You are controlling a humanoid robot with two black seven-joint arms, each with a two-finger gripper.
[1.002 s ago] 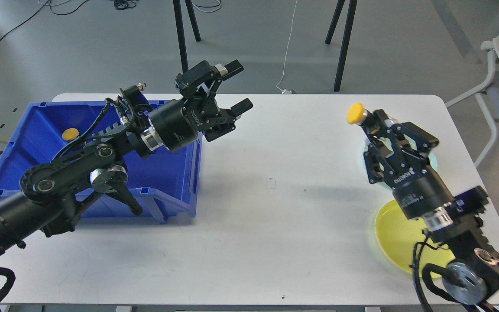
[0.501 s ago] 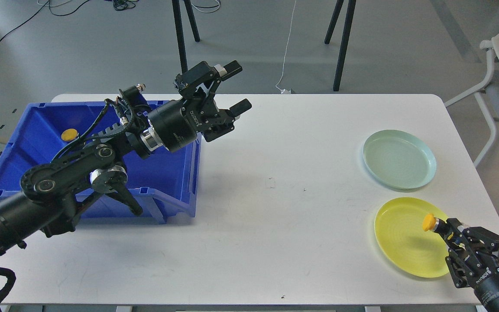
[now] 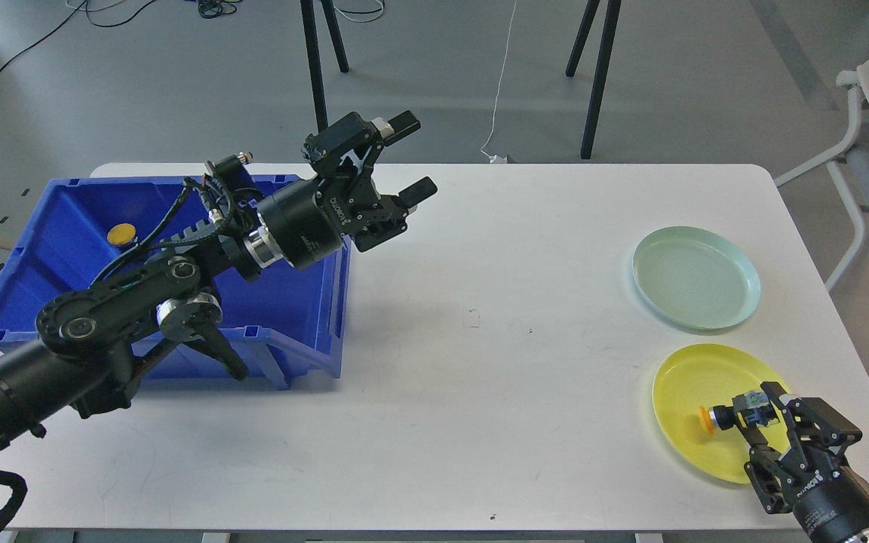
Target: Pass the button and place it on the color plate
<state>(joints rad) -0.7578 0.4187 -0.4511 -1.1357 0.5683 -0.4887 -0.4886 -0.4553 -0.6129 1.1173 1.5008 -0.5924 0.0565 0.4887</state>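
The yellow button (image 3: 708,419) lies on the yellow plate (image 3: 687,392) near the bench's (image 3: 480,377) front right corner, right gripper (image 3: 753,409) jaws grasping it. Left gripper (image 3: 409,158) jaws released above the blue bin's (image 3: 42,226) right edge.

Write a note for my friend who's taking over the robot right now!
Right pincer: shut on the yellow button, held low over the yellow plate; can't tell if it touches.
Left pincer: open and empty, raised beside the blue bin.
Another yellow button sits in the bin. The green plate holds nothing.
Done: the pass. Left: let go onto the yellow plate.
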